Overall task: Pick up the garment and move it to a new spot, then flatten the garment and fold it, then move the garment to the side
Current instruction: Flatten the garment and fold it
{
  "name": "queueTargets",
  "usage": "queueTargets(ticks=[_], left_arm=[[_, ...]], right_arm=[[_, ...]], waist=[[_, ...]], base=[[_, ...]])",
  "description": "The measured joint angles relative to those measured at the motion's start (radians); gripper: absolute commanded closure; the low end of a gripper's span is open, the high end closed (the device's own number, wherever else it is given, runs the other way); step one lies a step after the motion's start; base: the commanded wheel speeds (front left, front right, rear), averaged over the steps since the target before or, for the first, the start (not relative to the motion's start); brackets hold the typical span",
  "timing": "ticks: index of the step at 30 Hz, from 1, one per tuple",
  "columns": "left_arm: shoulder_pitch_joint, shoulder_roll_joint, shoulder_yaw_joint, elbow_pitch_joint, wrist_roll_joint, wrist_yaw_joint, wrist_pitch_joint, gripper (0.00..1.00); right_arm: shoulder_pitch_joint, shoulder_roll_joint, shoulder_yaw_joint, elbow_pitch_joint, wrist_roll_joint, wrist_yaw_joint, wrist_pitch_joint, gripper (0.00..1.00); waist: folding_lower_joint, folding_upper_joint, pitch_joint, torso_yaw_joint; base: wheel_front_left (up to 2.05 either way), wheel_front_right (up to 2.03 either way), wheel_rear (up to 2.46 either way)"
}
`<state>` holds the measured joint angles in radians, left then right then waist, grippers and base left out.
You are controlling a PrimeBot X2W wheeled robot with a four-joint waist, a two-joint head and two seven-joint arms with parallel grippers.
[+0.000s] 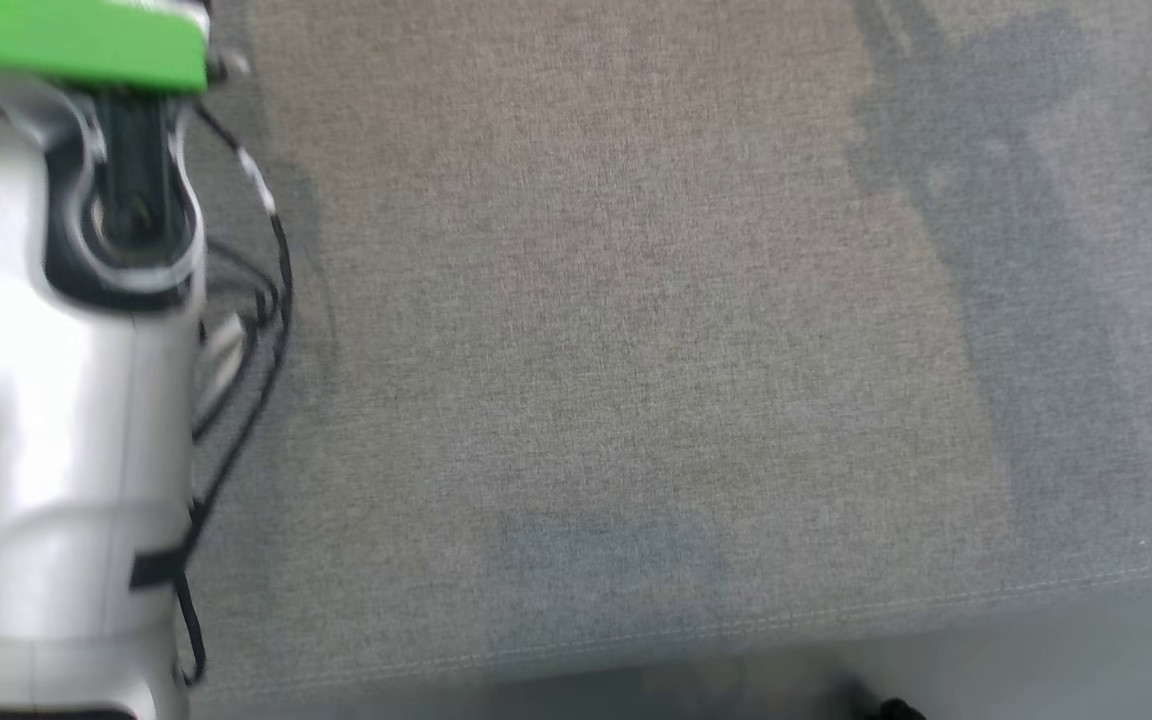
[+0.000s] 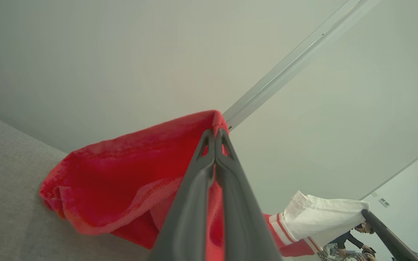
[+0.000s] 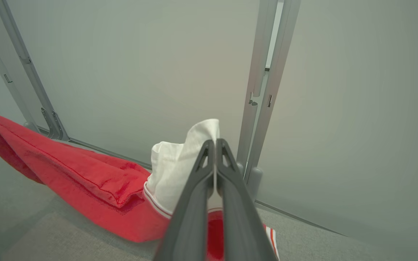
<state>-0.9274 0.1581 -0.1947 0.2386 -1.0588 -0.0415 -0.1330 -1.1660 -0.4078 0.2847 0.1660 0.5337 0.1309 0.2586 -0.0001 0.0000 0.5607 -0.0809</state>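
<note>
We hold the red-and-white garment (image 2: 122, 170) slung over the grey cushion (image 1: 576, 300), left gripper (image 2: 215, 133) pinching its red edge, right gripper (image 3: 214, 143) its white end; thin pinches, we judge, could slip, dropping it crumpled onto the cushion.

- Left forearm (image 1: 46, 450), 9 o'clock in head view: pale silver-white shell, glossy, rounded.
- Green panel (image 1: 66, 40) at 11 o'clock: bright, flat, rounded edge.
- Joint (image 1: 131, 215) just under the panel: black collar, dark post, round hub at centre.
- Cables (image 1: 276, 290): several thin black ones, looping along the forearm's 3 o'clock side; white wraps on one toward 12.
- Strap (image 1: 156, 568): black band across the shell toward 6 o'clock.
- Left gripper (image 2: 215, 132): two long dark grey fingers, matte, broad at the base, tapering to the tips; a triangular cut-out behind each tip.
- Right gripper (image 3: 215, 143): same build, colour and cut-outs.
</note>
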Motion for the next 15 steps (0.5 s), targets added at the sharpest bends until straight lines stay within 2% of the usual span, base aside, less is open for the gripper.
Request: queueTargets(ticks=[7, 8, 15], left_arm=[[0.330, -0.023, 0.008, -0.192, -0.059, 0.106, 0.022, 1.00], [0.330, -0.023, 0.008, -0.192, -0.059, 0.106, 0.022, 1.00], [0.535, 0.007, -0.014, -0.235, -0.053, 0.195, 0.067, 1.00]], right_arm=[[0.336, -0.075, -0.117, -0.177, 0.021, 0.000, 0.199, 1.00], [0.336, -0.075, -0.117, -0.177, 0.021, 0.000, 0.199, 1.00], [0.663, -0.064, -0.193, -0.314, 0.026, 0.000, 0.379, 1.00]], waist=[[0.0000, 0.0000, -0.115, 0.018], [0.0000, 0.0000, -0.115, 0.018], [-0.0001, 0.0000, -0.213, 0.031]], base=[[0.00, 0.00, 0.00], [0.00, 0.00, 0.00], [0.00, 0.00, 0.00]])
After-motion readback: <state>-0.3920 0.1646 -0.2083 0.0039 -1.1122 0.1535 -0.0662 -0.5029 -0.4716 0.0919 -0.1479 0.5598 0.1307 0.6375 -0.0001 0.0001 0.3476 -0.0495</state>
